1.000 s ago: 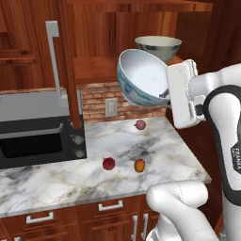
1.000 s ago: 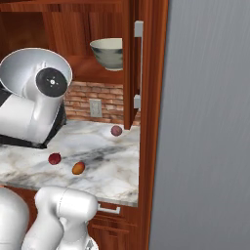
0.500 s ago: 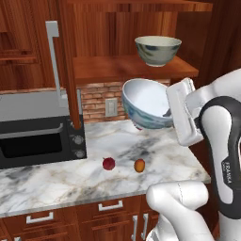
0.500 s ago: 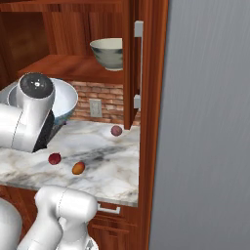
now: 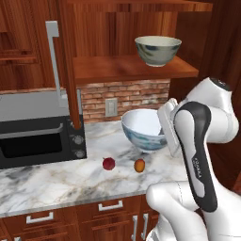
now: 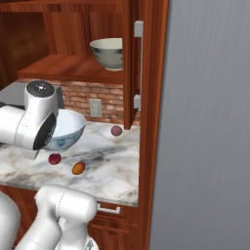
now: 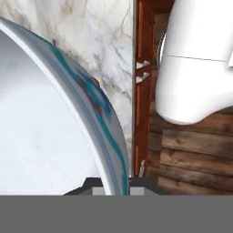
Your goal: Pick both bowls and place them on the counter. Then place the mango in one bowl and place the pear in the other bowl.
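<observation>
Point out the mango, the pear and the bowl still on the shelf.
mango point(image 5: 139, 165), left base view, middle of the fruit.
pear point(image 5: 108, 164), left base view, its front face.
grey-green bowl point(image 5: 157, 51), left base view, outer wall.

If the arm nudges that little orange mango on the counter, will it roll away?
Probably a little. The mango looks smooth and oval, so it would likely wobble rather than roll straight. It sits near the counter front edge, so a forward push risks dropping it.

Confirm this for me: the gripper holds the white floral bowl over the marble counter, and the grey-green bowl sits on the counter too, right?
Not quite. The grey-green bowl sits on the wooden shelf, as the left base view shows. The gripper does hold the white floral bowl over the marble counter.
</observation>
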